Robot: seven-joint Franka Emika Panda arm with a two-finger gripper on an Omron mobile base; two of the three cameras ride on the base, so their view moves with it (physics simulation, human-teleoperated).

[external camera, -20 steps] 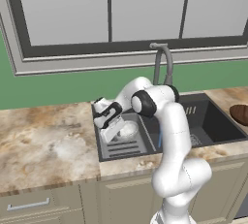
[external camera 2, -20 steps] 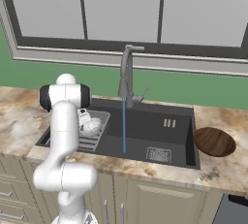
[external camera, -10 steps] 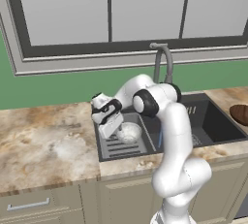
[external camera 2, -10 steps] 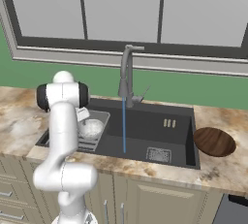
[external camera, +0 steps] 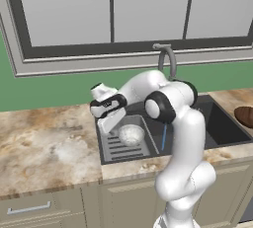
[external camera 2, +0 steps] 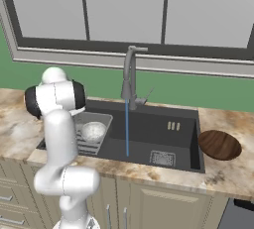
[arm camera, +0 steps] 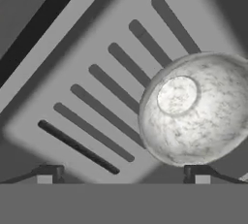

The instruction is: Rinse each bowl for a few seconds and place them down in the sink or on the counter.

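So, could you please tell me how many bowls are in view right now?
2. The speckled grey-white bowl sits on the slotted insert tray at the sink's left end; the dark reddish-brown bowl rests on the counter right of the sink.

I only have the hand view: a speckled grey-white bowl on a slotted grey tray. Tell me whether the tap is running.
Observer: Yes. A thin blue stream of water falls from the grey gooseneck faucet into the dark basin of the sink, to the right of the tray.
Operator: Find me the other bowl.
Observer: The dark reddish-brown round bowl sits on the marbled stone counter, right of the sink.
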